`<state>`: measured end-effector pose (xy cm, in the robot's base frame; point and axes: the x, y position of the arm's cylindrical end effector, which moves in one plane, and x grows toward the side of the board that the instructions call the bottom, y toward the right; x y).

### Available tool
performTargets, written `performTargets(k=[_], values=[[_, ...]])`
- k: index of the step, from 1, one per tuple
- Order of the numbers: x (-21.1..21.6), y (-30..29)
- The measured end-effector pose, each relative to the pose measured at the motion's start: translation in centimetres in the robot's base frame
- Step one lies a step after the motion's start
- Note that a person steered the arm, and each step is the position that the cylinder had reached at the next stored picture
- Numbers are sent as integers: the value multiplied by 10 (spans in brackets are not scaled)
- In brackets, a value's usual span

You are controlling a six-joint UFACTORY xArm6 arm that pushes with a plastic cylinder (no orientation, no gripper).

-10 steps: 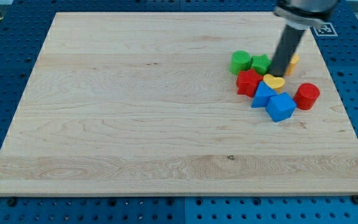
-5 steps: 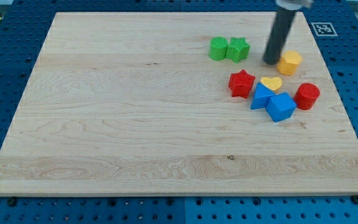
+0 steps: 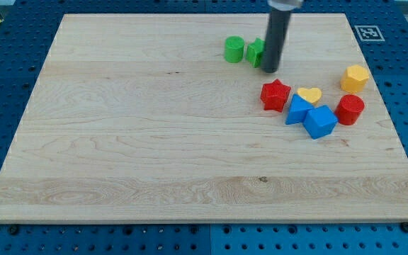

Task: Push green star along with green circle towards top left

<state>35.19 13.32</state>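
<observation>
- Near view's top, right of centre: my tip (image 3: 270, 70) touching green star (image 3: 255, 52) on its right side, rod partly covering it.
- Green circle (image 3: 234, 49) just left of star, touching or nearly.
- No pincer on rig; rod only.
- Red star (image 3: 275, 95) below, apart.

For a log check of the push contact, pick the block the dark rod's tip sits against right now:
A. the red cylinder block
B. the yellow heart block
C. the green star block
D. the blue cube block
C: my tip sits at the view's right edge of the green star block, partly covering it, with the green circle block just beyond on the view's left; the other blocks lie well off toward the view's lower right.
</observation>
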Motion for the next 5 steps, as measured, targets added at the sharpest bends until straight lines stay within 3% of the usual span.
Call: performTargets(k=[1, 2, 4, 5], values=[[-10, 46], [-23, 34], [-24, -117], [-18, -113]])
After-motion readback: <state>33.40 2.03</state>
